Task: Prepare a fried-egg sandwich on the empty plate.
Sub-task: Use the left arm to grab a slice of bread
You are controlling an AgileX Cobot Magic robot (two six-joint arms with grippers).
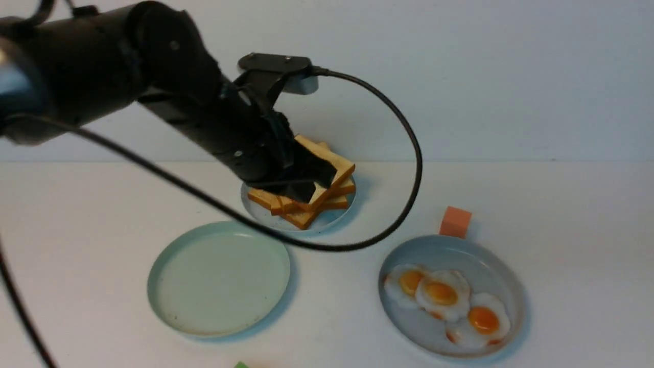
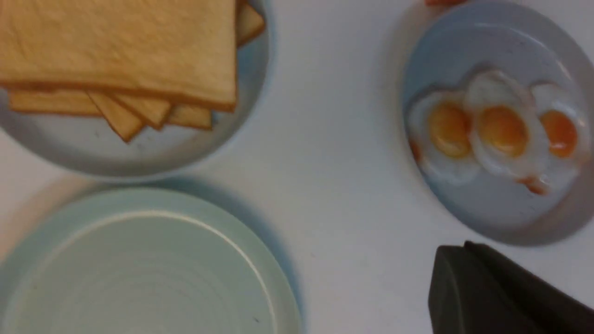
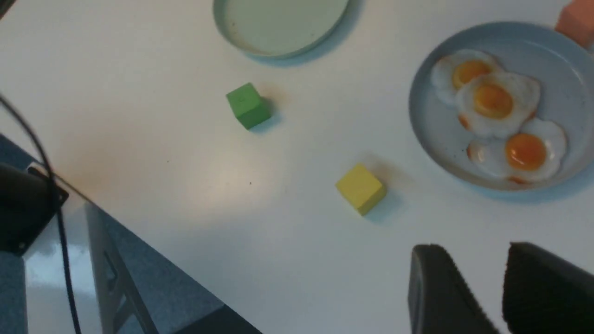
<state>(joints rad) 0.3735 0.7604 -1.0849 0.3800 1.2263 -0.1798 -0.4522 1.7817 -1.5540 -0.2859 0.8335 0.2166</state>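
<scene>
The empty mint-green plate (image 1: 219,278) lies front left; it also shows in the left wrist view (image 2: 139,269) and the right wrist view (image 3: 278,23). Behind it, a pile of toast slices (image 1: 337,168) (image 2: 116,46) sits on a small speckled pale-blue plate (image 1: 327,220) (image 2: 139,153). Three fried eggs (image 1: 442,294) (image 2: 501,130) (image 3: 492,99) lie on a grey-blue plate (image 1: 460,250) at the right. My left gripper (image 1: 304,191) (image 2: 464,248) hangs over bare table between the mint-green plate and the egg plate, its fingers together with nothing seen between them. My right gripper (image 3: 482,250) is slightly open and empty above bare table.
An orange cube (image 1: 455,221) (image 3: 577,18) stands behind the egg plate. A green cube (image 3: 248,105) and a yellow cube (image 3: 360,189) lie near the table's front. The left arm's cable (image 1: 409,153) loops over the middle. The table edge (image 3: 139,222) is close to the right gripper.
</scene>
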